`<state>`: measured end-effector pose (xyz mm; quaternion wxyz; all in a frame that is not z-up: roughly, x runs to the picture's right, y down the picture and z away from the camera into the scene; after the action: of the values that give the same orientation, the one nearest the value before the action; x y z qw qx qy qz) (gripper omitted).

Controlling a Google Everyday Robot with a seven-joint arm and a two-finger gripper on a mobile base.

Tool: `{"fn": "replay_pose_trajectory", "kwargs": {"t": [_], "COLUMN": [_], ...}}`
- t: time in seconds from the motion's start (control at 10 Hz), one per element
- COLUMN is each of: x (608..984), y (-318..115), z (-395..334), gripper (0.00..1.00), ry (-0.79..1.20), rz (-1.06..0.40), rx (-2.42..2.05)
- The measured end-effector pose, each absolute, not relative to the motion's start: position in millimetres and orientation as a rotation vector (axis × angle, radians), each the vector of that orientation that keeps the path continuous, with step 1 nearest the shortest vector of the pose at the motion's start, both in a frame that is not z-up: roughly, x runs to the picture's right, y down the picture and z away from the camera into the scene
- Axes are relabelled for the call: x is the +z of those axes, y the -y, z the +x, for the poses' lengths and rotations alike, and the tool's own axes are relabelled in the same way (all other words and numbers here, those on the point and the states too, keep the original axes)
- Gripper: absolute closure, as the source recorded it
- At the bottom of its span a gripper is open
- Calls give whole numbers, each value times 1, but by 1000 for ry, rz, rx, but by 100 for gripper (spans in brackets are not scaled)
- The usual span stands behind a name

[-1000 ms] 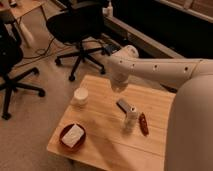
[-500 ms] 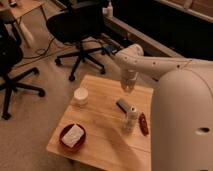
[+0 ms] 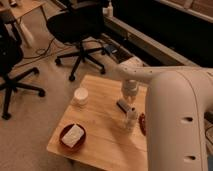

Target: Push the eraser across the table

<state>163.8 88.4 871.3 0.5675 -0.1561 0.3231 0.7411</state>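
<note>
The eraser (image 3: 122,105) is a small dark block lying on the wooden table (image 3: 100,127), right of centre. My gripper (image 3: 128,96) hangs from the white arm (image 3: 150,75) just behind and right of the eraser's far end, held well above it. The large white forearm (image 3: 177,125) fills the right side and hides the table's right edge.
A white bottle (image 3: 131,119) stands just in front of the eraser, with a red object (image 3: 142,123) to its right. A white cup (image 3: 80,96) sits at the table's left, a red bowl (image 3: 72,136) holding something white at the front left. Black office chairs (image 3: 80,25) stand behind.
The gripper has moved right and down, coming towards the eraser's far end. The eraser and the other things on the table have not shifted.
</note>
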Motion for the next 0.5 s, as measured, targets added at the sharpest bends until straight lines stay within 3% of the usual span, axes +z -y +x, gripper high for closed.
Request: {"fn": "replay_pose_trajectory", "kwargs": {"t": [0.5], "x": [884], "y": [-102], "z": [204], "gripper": [100], "ry": [-737], "rz": [-316], "rx": [1864]}}
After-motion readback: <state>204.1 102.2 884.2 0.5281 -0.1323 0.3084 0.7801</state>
